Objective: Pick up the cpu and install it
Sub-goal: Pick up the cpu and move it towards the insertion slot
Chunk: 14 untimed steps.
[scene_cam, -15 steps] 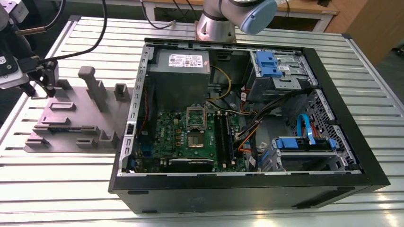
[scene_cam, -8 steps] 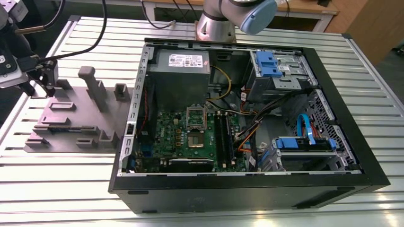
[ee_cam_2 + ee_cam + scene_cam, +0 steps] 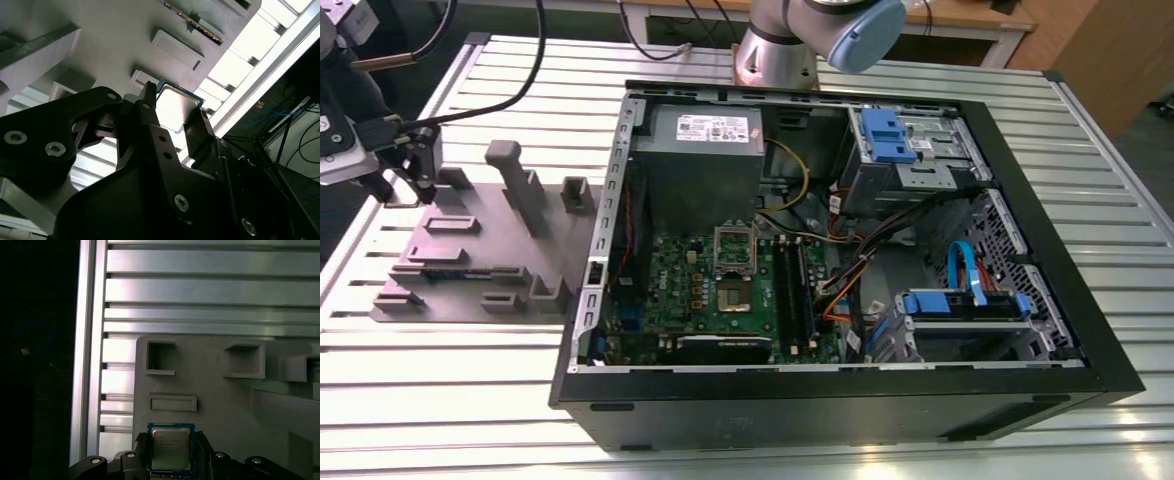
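The cpu is sitting flat and face-up between the two fingers of the pincer, which are gripping its opposite edges. It is showing a shiny silver-grey square lid inside a thin blue-green rim, lying parallel to the grey holder plate, near that plate's edge.
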{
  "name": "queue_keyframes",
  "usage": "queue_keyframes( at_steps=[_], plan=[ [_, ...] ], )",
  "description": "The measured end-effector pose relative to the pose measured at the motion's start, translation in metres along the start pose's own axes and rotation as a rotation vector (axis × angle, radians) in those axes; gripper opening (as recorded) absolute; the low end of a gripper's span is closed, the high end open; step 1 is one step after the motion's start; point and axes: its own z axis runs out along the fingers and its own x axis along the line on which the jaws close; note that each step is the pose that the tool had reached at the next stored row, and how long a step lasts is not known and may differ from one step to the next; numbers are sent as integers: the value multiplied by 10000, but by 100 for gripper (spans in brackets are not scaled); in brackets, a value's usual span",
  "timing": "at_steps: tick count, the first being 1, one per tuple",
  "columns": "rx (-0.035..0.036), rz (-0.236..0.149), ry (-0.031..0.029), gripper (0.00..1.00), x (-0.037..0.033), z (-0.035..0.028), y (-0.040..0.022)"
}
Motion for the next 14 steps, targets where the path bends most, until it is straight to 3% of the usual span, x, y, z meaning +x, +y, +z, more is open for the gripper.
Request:
queue_keyframes(
  at_steps=[14],
  plan=[
    [1, 1, 2, 47, 1, -21, 1]
  ],
)
